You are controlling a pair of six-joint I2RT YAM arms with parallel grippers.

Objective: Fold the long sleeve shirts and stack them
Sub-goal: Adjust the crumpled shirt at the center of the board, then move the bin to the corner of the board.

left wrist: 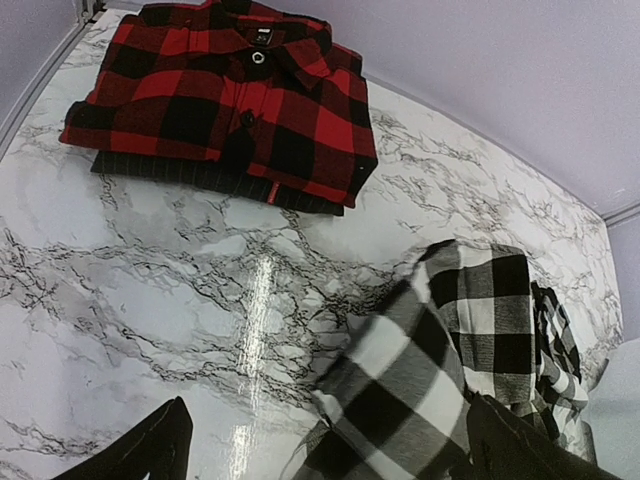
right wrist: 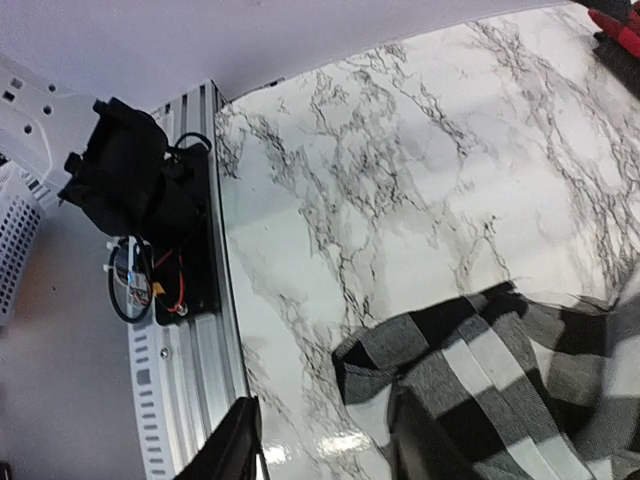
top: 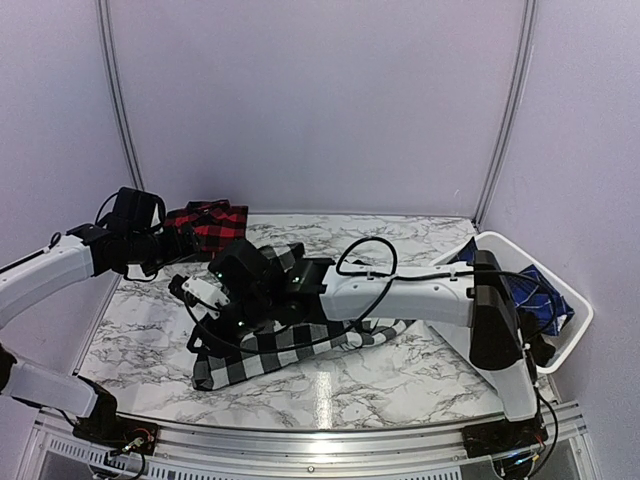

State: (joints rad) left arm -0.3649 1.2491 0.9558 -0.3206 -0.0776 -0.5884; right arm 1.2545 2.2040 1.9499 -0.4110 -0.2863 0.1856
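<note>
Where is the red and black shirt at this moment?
In the top view, the red shirt lies folded at the far left of the table, by the back wall, beyond the black-and-white shirt.

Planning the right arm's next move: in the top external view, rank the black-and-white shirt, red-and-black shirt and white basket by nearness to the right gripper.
From the right gripper:
1. black-and-white shirt, right at it, centre.
2. red-and-black shirt, back left.
3. white basket, far right.

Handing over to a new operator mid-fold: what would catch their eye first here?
The black-and-white checked shirt lying rumpled mid-table, with the right arm stretched across it. The red-and-black shirt folded at the far left corner, and a white basket at the right edge.
</note>
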